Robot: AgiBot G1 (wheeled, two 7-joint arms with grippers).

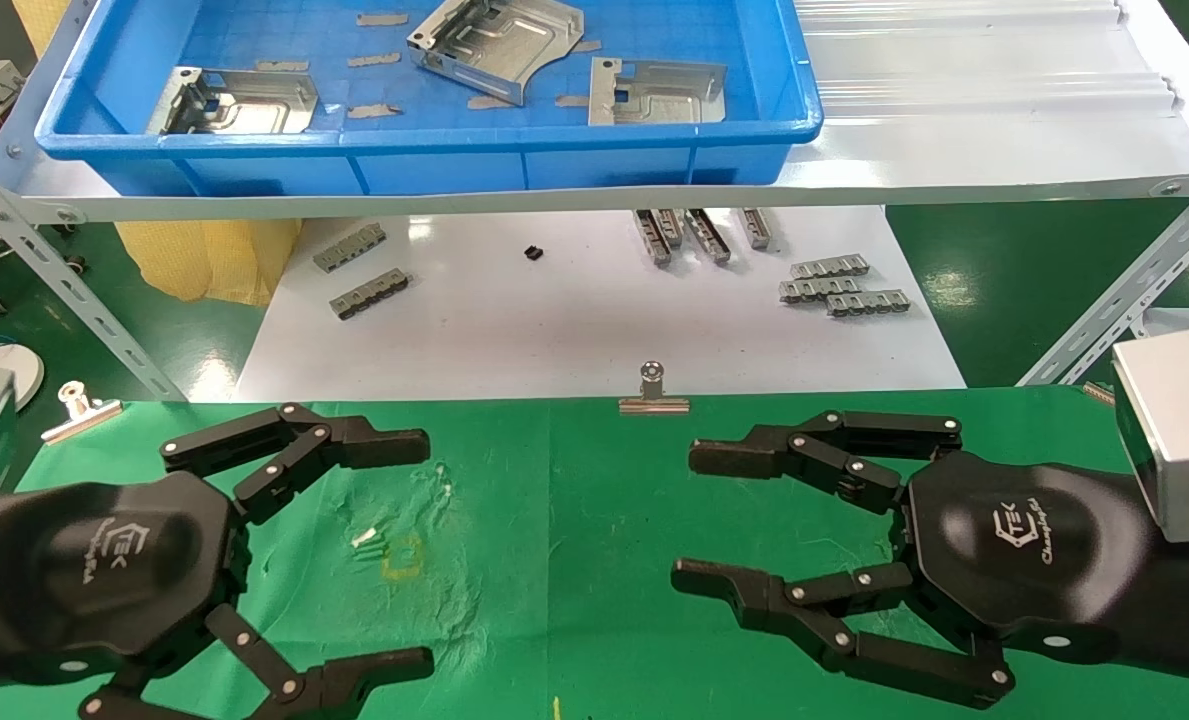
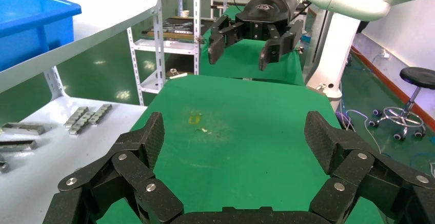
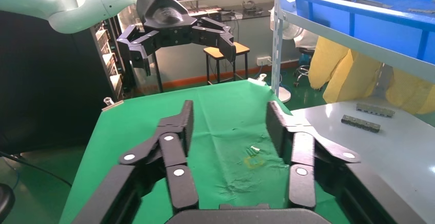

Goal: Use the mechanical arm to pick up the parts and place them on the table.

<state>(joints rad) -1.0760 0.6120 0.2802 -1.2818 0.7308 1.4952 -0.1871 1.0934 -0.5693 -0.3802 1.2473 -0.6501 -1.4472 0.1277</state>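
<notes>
Three parts (image 1: 499, 40) lie in the blue bin (image 1: 434, 150) on the shelf, beyond and above both end effectors, left (image 1: 409, 550) and right (image 1: 699, 520), spread wide and empty over the green worktop (image 1: 554, 520); neither is clearly nearer

Splayed left claw (image 2: 233, 147) above green table (image 2: 246, 126)

Table (image 1: 574, 520): bright green cloth, wrinkled, with a scuffed yellowish mark (image 1: 401, 556). Left tool (image 1: 404, 550) and right tool (image 1: 694, 520): black fingers with silver rivets; black palms bearing white logos. Right wrist block (image 1: 1179, 435): silver-grey. Bin (image 1: 434, 150): blue. Parts (image 1: 499, 40) in it: shiny silver. Board (image 1: 554, 310): white, carrying grey slotted bars (image 1: 844, 285). Binder clip (image 1: 653, 392): silver.
</notes>
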